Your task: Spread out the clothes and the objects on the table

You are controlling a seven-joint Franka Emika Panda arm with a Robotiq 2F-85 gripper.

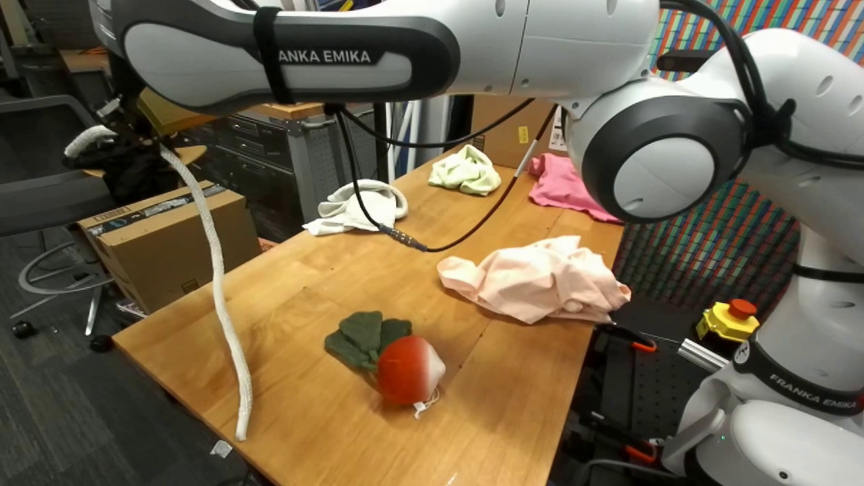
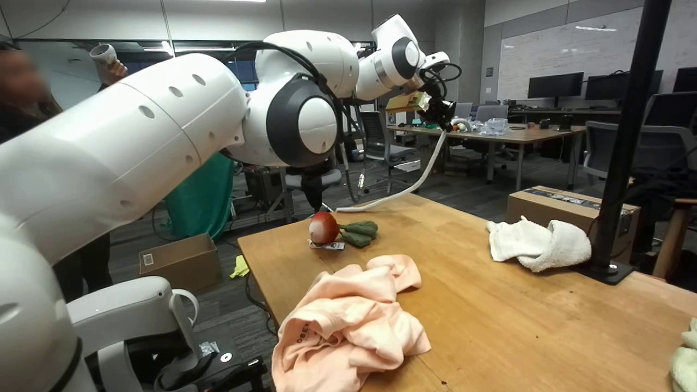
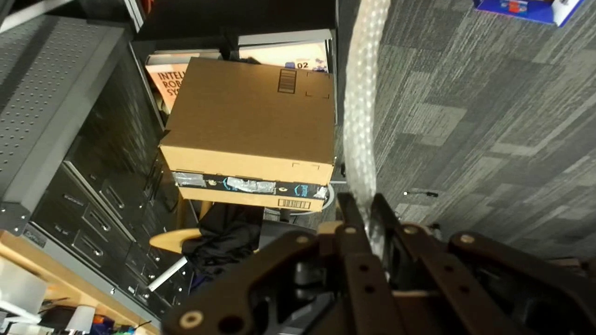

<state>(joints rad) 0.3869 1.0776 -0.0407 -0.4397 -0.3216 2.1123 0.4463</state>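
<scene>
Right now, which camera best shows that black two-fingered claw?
The wrist view: there the black two-fingered gripper is largest, closed on a white braided rope. Both exterior views show it small and dark, with more of the rope hanging below.

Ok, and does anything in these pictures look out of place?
Yes: in an exterior view, a crumpled yellow item lies on the floor near a cardboard box. It looks odd because the clothes are up on the table. I cannot tell what it is.
</scene>
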